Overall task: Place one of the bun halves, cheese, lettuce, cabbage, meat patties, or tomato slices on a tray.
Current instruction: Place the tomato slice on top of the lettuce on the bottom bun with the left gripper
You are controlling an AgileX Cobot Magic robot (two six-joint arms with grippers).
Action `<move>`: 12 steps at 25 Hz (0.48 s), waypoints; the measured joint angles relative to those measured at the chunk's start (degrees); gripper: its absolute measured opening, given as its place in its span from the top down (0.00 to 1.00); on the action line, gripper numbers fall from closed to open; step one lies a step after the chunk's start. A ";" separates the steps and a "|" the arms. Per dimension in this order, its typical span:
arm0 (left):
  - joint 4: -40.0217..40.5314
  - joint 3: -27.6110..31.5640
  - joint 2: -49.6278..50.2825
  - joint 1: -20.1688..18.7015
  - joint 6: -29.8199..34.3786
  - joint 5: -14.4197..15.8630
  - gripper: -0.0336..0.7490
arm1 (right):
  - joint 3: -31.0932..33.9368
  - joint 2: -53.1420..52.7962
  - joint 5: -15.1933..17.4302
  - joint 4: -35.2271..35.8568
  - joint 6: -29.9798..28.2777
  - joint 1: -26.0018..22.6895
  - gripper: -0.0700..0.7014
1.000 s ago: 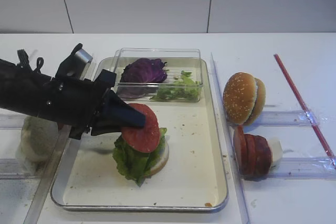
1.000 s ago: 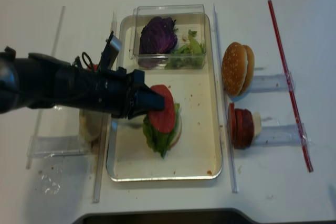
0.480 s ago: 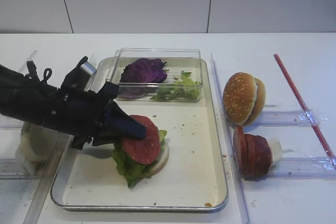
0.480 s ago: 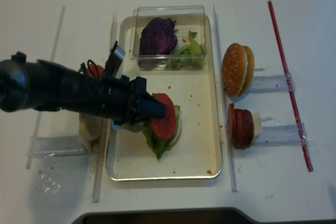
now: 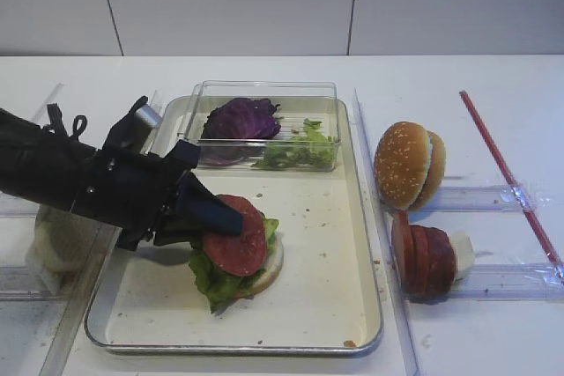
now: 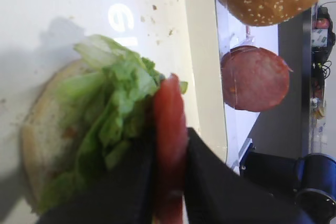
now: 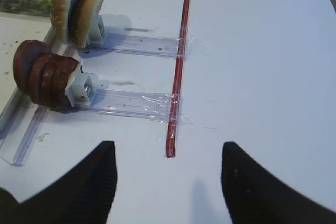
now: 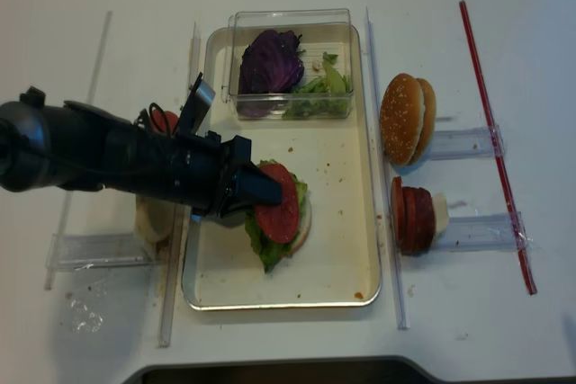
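Note:
My left gripper (image 5: 231,217) is shut on a bright red tomato slice (image 5: 240,237), held edge-on between the black fingers (image 6: 205,171) in the left wrist view. The slice rests tilted on green lettuce (image 5: 216,279) that lies over a pale bun half (image 5: 269,266) on the cream tray (image 5: 326,305). From above, the tomato slice (image 8: 281,204) covers most of the stack. My right gripper (image 7: 167,150) hangs open over the bare white table, holding nothing.
A clear box (image 5: 264,94) at the tray's back holds purple cabbage (image 5: 242,118) and more lettuce (image 5: 300,151). Right of the tray, bun halves (image 5: 407,165) and meat patties (image 5: 423,257) stand in clear racks. A red strip (image 5: 507,173) lies far right. Another bun (image 5: 62,235) sits left.
My left gripper has come down and slightly toward the front with the tomato slice, which now lies on the lettuce. The right gripper's earlier state is not shown.

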 joint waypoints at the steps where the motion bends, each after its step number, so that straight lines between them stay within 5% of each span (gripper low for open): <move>1: -0.27 0.00 0.00 0.00 0.23 -0.10 0.84 | 0.00 0.00 0.00 0.00 0.00 0.00 0.32; 6: -2.15 0.00 0.03 0.00 0.45 -0.10 0.57 | 0.00 0.00 0.00 0.00 0.00 0.00 0.32; 12: -2.24 0.00 0.03 0.00 0.59 -0.10 0.48 | 0.00 0.00 0.00 0.00 0.00 0.00 0.32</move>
